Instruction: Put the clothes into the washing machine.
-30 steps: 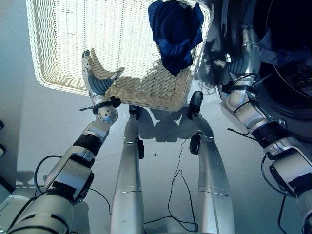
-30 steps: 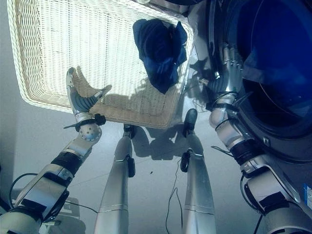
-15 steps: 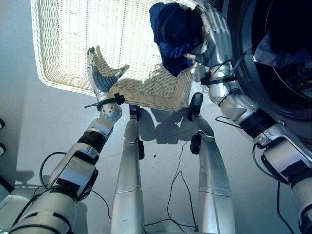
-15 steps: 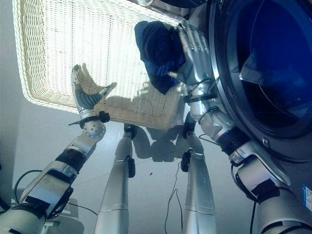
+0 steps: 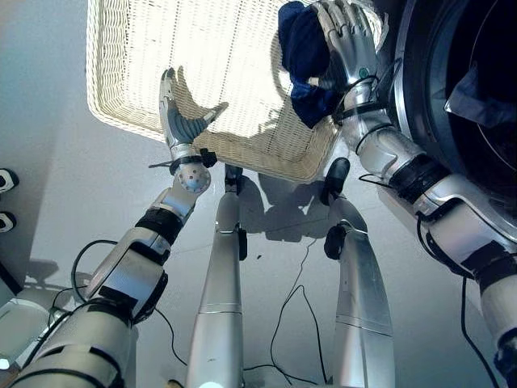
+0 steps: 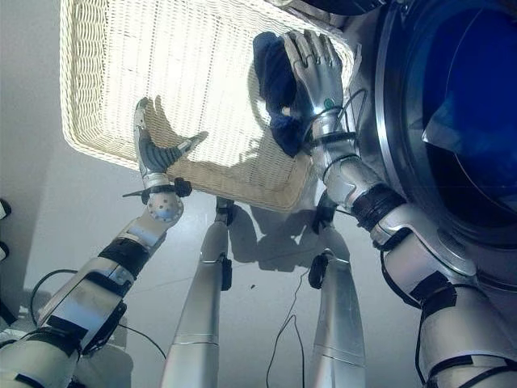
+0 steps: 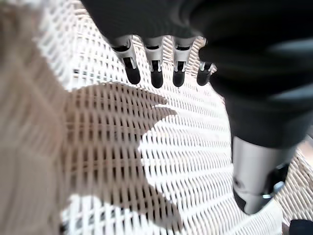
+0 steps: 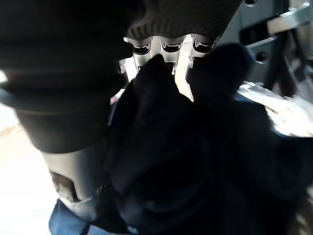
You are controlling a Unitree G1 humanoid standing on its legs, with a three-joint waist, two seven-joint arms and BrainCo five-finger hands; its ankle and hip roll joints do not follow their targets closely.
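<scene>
- Right hand (image 5: 343,40), upper right of the left eye view, lies over the dark blue garment (image 5: 303,48) draped on the right corner of the white wicker basket (image 5: 161,121).
- In the right wrist view the cloth bulges between fingers (image 8: 161,46) and thumb; the fingers look curled into it, so I judge a grasp forming or just made, though how firm is hard to tell.
- Left hand (image 5: 179,121) sits at the basket's near edge, lower left of the wicker, fingers straight and relaxed, holding nothing; its wrist view shows bare weave under the fingers (image 7: 156,73).
- Washing machine drum (image 6: 460,121) gapes at the right edge, with another blue piece (image 6: 464,129) already inside.
- To do this step well: gather a deep fold, not just a surface pinch, before lifting.
- Lift clear of the basket rim so the hanging tail does not snag the wicker.
- Then swing right and push well past the door opening before letting go.
</scene>
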